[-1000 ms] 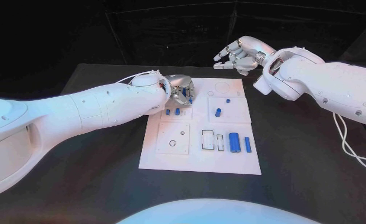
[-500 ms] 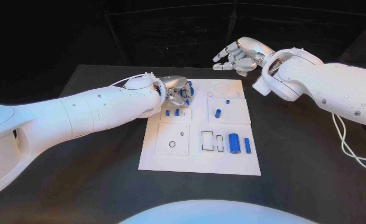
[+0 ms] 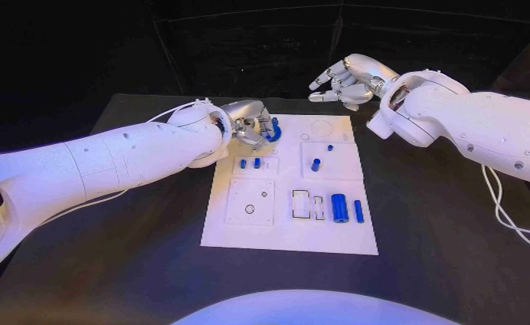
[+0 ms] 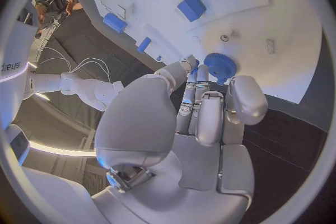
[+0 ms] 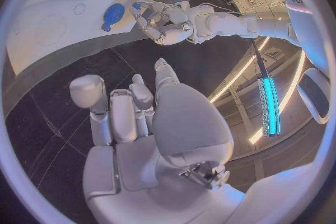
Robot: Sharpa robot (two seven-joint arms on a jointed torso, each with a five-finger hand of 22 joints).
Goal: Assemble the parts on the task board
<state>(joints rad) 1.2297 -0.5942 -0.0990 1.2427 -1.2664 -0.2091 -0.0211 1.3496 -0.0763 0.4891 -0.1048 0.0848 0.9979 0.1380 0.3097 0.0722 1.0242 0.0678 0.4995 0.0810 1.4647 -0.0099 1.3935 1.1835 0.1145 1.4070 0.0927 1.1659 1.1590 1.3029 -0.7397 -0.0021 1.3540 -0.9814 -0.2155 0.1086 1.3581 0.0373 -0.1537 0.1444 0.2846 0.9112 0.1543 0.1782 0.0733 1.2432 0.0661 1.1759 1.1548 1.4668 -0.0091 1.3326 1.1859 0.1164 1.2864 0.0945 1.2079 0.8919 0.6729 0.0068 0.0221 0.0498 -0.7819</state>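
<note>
The white task board [image 3: 289, 233] lies in the middle of the black table. My left hand [image 3: 250, 121] hovers at the board's far left corner and pinches a small blue piece at its fingertips; the left wrist view shows a round blue toothed part [image 4: 220, 65] beside it, resting on the board [image 4: 280, 28]. My right hand [image 3: 348, 82] hangs above the board's far edge, fingers loosely bent and apart, holding nothing. Two small blue pegs [image 3: 250, 162] stand near the left hand. A blue peg [image 3: 316, 163] stands in the right plate.
A thick blue cylinder [image 3: 339, 207] and a thin blue one [image 3: 359, 210] lie at the board's near right, beside rectangular slots [image 3: 300, 203]. A small blue piece [image 3: 330, 147] sits further back. Bare black table [image 3: 442, 248] surrounds the board.
My left hand has drawn back towards the board's far left corner and lifted, bringing the round blue part into plain sight on the board beside its fingertips. My right hand has barely moved.
</note>
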